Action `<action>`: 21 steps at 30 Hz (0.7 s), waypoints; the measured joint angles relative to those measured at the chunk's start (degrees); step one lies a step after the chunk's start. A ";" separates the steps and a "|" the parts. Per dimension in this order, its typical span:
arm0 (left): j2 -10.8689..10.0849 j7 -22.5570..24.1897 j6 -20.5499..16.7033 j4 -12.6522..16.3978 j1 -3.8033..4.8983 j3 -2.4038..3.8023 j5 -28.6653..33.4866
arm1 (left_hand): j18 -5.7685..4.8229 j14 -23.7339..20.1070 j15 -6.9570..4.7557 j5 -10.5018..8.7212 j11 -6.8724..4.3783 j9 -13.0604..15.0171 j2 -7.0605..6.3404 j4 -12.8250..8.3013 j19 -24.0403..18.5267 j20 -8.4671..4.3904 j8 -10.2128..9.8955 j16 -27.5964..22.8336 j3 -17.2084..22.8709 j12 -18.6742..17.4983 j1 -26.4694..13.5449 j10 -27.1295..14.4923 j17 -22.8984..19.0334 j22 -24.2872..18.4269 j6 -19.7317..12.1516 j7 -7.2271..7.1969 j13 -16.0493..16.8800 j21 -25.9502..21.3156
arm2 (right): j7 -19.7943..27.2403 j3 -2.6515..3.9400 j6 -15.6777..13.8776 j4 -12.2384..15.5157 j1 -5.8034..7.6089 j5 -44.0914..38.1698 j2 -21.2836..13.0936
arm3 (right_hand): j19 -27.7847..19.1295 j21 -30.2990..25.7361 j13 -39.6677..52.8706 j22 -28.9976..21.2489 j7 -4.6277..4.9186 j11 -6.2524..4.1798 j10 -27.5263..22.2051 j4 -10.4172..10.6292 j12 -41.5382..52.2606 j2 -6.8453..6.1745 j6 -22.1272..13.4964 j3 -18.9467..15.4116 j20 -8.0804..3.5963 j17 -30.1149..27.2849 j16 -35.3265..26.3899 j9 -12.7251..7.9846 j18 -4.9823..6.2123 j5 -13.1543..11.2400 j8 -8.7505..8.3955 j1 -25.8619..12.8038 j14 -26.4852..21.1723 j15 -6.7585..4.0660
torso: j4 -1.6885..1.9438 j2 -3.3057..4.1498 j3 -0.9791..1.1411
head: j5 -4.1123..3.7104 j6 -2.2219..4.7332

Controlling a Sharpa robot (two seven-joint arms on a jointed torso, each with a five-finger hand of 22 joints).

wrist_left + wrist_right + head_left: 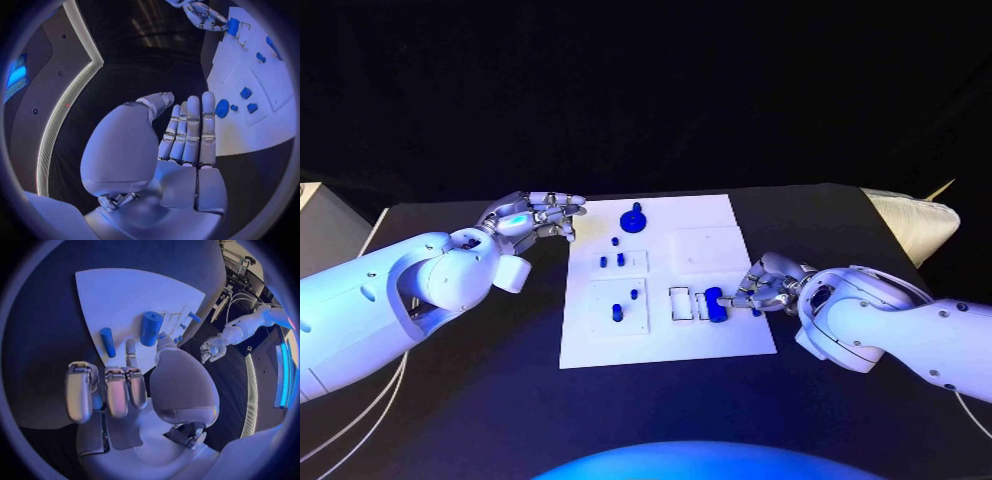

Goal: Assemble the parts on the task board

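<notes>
The white task board [668, 340] lies mid-table. On it stand a round blue part [635, 220] at the far end and several small blue pegs [616, 313] in recessed squares. A thick blue cylinder [715, 303] lies near the board's right edge, with a thin blue peg [108, 341] close by. My right hand [764, 280] is at that edge: its thumb and one finger reach out beside the cylinder [150, 328], its other fingers are curled, and it holds nothing. My left hand [538, 215] hovers off the board's far left corner with straight fingers [190, 130] and holds nothing.
A white slotted holder [681, 303] sits just left of the thick cylinder. A pale cushion-like object [913, 222] lies at the table's far right. Black tabletop [488, 400] surrounds the board on every side.
</notes>
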 measured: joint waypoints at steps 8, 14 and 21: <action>0.01 0.00 0.02 0.02 -0.01 0.00 0.00 | 0.00 0.00 0.00 0.00 0.00 0.00 0.00 0.00 0.00 0.00 0.00 0.00 0.00 0.00 0.00 0.00 0.00 0.00 0.00 0.00 0.00 0.00 | -1.28 0.11 -0.21 -1.39 -0.98 -0.92 2.40 | 0.00 0.00 -0.01 -0.01 -0.23 0.00 0.00 0.02 0.00 -0.23 -0.19 -0.67 0.00 -0.01 0.00 0.49 0.00 -0.96 0.69 -0.81 0.00 0.00 | -0.05 0.03 0.07 | 0.21 -0.13; 0.01 -0.01 0.04 0.01 -0.02 0.00 0.00 | 0.00 0.00 0.00 0.00 0.00 -0.05 0.00 0.00 0.00 0.00 0.00 0.00 0.00 0.00 0.00 0.00 0.00 0.00 0.00 0.00 0.00 0.00 | -1.37 0.20 -1.13 -1.84 -1.31 -1.45 3.84 | 0.00 0.00 -0.01 -0.01 -0.42 0.00 0.00 0.02 0.00 -0.23 0.01 -0.66 0.00 -0.01 0.00 0.44 0.00 -0.95 0.61 -0.81 0.00 0.00 | -0.05 0.08 0.11 | 0.23 -0.20; 0.01 -0.07 0.06 0.07 -0.02 0.00 0.00 | 0.00 0.00 0.00 0.00 0.00 -0.05 0.00 0.00 0.00 0.00 0.00 0.00 0.00 0.00 0.00 0.00 0.00 0.00 0.00 0.00 0.01 0.00 | -1.33 0.22 -1.97 -2.28 -1.46 -1.49 4.53 | 0.00 0.00 -0.01 -0.01 -0.39 0.00 0.00 0.01 0.00 0.02 -0.01 -0.66 0.01 -0.02 0.22 0.21 0.00 -0.95 0.55 -1.05 0.00 0.01 | -0.03 0.10 0.08 | 0.24 -0.38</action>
